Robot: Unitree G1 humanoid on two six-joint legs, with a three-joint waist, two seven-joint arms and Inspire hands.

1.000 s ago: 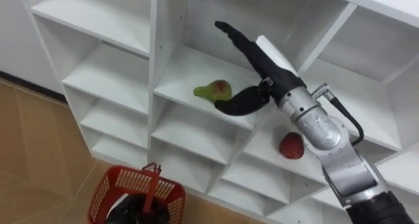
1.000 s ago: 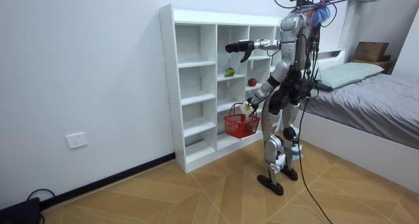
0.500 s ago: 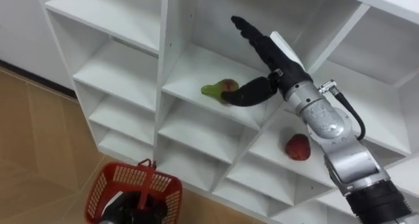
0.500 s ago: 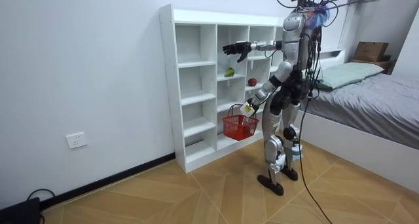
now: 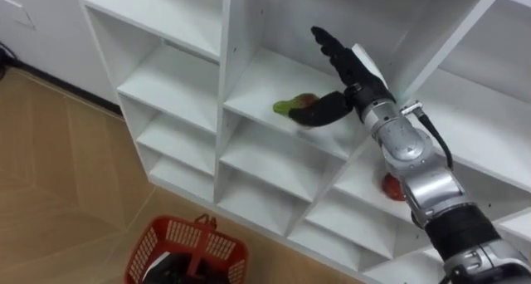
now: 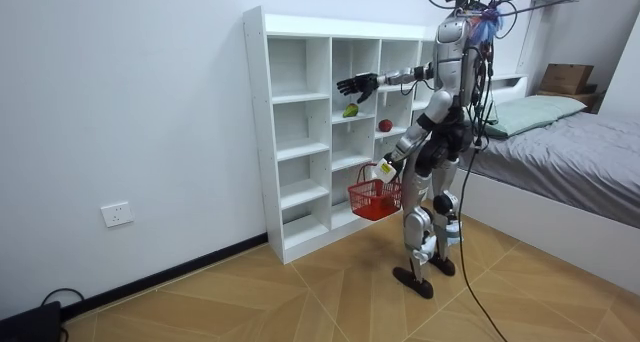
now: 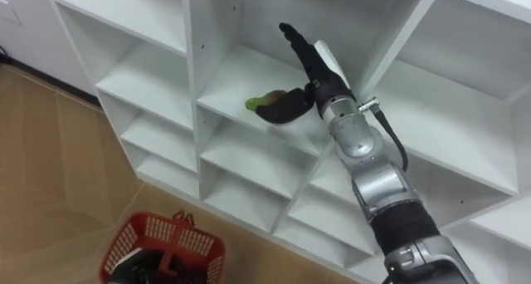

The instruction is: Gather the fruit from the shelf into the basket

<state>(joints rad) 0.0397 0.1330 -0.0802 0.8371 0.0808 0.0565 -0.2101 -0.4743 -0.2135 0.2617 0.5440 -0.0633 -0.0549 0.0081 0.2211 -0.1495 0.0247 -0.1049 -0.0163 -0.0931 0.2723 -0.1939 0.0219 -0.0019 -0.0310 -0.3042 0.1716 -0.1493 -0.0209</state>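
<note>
While the robot faces the white closet [image 5: 233, 43], your left eye view shows the right robot hand [image 5: 354, 73] reaching into a middle compartment, fingers straight and slightly spread, thumb bent downward; the thumb crosses in front of a green-and-red pear [image 5: 289, 108] lying on that shelf, and you cannot tell whether it touches the fruit; a red fruit [image 5: 388, 188] sits one compartment lower and to the right, half hidden behind the forearm; a red basket [image 5: 148, 249] shows at the lower edge.

Your right eye view gives the same reach; the pear's green end pokes out left of the thumb.

Your room view has the robot standing upright just before the closet, right arm stretched level toward the pear's compartment; the left robot hand [image 6: 385, 169] is low at its side, closed round the basket's handle; the basket hangs clear of the wooden floor [image 6: 300, 292]; a bed [image 6: 560, 147] stands at the room view's right.
</note>
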